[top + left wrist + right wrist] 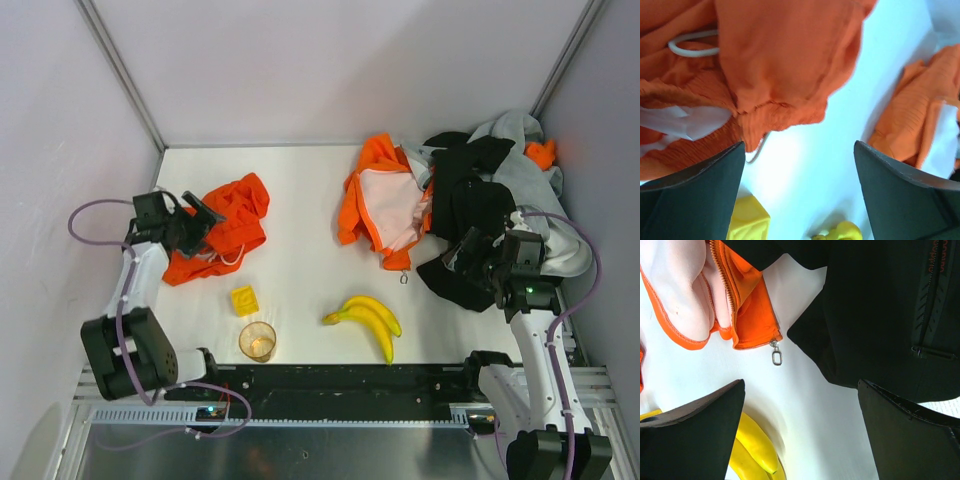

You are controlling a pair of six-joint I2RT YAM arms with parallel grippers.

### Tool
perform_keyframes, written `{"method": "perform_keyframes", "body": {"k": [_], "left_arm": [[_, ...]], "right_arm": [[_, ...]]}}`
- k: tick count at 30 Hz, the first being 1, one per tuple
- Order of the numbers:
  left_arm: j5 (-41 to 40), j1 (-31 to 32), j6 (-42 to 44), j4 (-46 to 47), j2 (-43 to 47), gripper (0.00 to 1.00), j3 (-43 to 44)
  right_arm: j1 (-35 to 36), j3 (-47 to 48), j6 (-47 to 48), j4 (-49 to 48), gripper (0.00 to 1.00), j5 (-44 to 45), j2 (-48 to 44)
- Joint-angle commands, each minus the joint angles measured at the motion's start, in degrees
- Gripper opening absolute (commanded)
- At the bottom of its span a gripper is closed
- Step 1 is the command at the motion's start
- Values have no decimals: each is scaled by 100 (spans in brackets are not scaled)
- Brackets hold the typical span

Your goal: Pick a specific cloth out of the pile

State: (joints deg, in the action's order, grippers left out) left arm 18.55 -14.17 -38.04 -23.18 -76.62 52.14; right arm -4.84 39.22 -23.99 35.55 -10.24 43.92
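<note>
The cloth [228,228], a small crumpled orange piece with a white cord, lies on the white table at the left, apart from the pile. It fills the top of the left wrist view [780,65]. My left gripper [203,225] is open and empty at the cloth's left edge [800,200]. The pile [500,200] of grey and black garments sits at the back right, with an orange bit [541,152] at its far edge. My right gripper [472,258] is open and empty over the pile's black front edge [800,440].
A larger orange garment with pale lining [385,205] lies left of the pile, its zip pull [776,357] on the table. Bananas [368,318], a yellow block [244,300] and a clear cup [257,341] lie near the front. Walls enclose the table.
</note>
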Motion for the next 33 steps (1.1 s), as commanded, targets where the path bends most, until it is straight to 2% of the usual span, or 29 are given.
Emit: {"method": "perform_keyframes", "body": {"k": [1, 4, 10, 24, 29, 33], "left_arm": [[574, -37, 4, 7, 703, 95, -210], [966, -33, -40, 12, 1033, 99, -348], [1464, -33, 65, 15, 1346, 100, -455], [2090, 174, 800, -301, 1109, 100, -442], [1390, 873, 1482, -1138, 836, 100, -52], [-73, 1760, 1820, -1784, 832, 100, 227]], "right_arm": [[63, 10, -90, -40, 99, 74, -96], [89, 14, -107, -39, 99, 55, -124], [211, 10, -191, -101, 99, 4, -100], [1078, 9, -569, -384, 99, 49, 196], [1567, 10, -716, -431, 99, 261, 315], [1926, 14, -807, -387, 99, 559, 313]]}}
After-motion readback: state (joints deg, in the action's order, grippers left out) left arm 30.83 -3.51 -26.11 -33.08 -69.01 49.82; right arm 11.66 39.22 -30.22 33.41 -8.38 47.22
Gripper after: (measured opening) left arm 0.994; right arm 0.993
